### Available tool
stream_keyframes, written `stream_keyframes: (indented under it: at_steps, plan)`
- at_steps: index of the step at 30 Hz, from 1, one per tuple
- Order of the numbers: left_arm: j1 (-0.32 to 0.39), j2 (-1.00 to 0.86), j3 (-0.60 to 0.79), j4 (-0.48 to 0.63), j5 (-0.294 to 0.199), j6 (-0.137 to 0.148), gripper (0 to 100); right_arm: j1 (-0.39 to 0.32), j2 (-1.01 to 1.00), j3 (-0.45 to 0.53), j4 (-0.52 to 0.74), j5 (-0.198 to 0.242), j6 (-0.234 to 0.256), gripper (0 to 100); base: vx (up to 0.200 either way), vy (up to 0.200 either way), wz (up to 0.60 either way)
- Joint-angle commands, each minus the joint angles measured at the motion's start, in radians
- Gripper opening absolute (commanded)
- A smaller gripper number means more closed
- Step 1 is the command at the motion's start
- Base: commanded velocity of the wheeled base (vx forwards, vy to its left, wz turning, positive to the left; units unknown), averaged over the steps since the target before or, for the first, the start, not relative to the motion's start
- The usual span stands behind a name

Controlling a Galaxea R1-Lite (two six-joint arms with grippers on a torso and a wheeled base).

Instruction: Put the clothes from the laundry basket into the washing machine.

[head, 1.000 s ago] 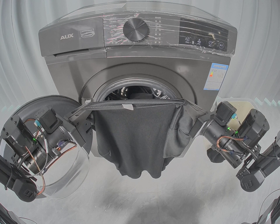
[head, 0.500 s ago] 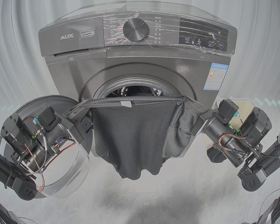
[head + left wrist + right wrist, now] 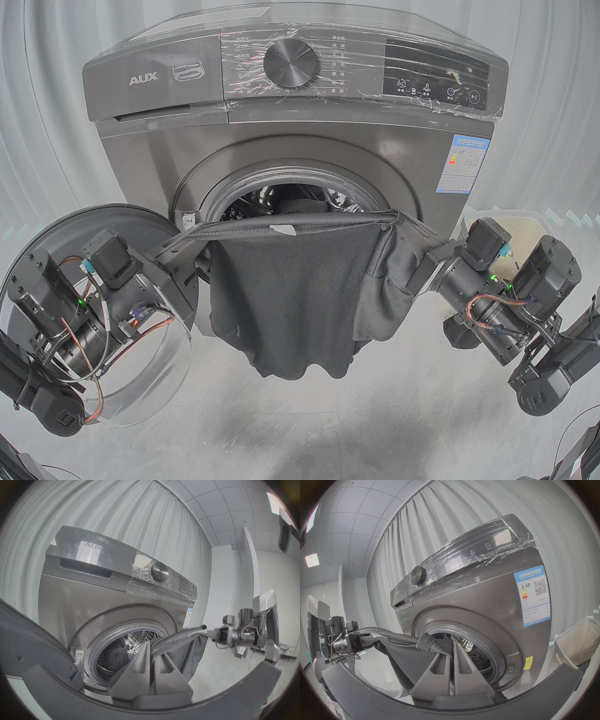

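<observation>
Before the washing machine [image 3: 156, 156], left claw [image 3: 181, 235] and right claw [image 3: 405, 226] each clamp one hem end of the dark garment [image 3: 294, 294], a sound hold for such soft, limp, likely light cloth.

Both arms are raised and spread wide, wrists angled inward toward each other. The left tool [image 3: 181, 242] is clamped tight on one end of the dark garment [image 3: 294, 294] — the right tool [image 3: 409, 230] pinches the other end, fingers pressed together, both tools nearly level.
</observation>
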Motion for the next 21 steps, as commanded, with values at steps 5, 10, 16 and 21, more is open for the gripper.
stream_keyframes:
  at_steps: [5, 10, 16, 21]
  plan:
    - [-0.135, 0.119, -0.110, -0.001, 0.090, -0.031, 0, 0.092, 0.097, 0.110, 0.000, 0.002, 0.048, 0, 0.000, 0.000, 0.00]
    - [-0.151, 0.164, -0.133, -0.003, 0.119, -0.031, 0, 0.094, 0.192, 0.119, 0.000, 0.002, 0.055, 100, 0.000, 0.000, 0.00]
    - [-0.152, 0.184, -0.194, -0.001, 0.154, -0.031, 0, 0.137, 0.239, 0.254, 0.000, 0.008, 0.057, 100, 0.000, 0.000, 0.00]
    - [-0.160, 0.202, -0.207, -0.003, 0.159, -0.029, 0, 0.175, 0.239, 0.307, 0.000, 0.010, 0.059, 100, 0.000, 0.000, 0.00]
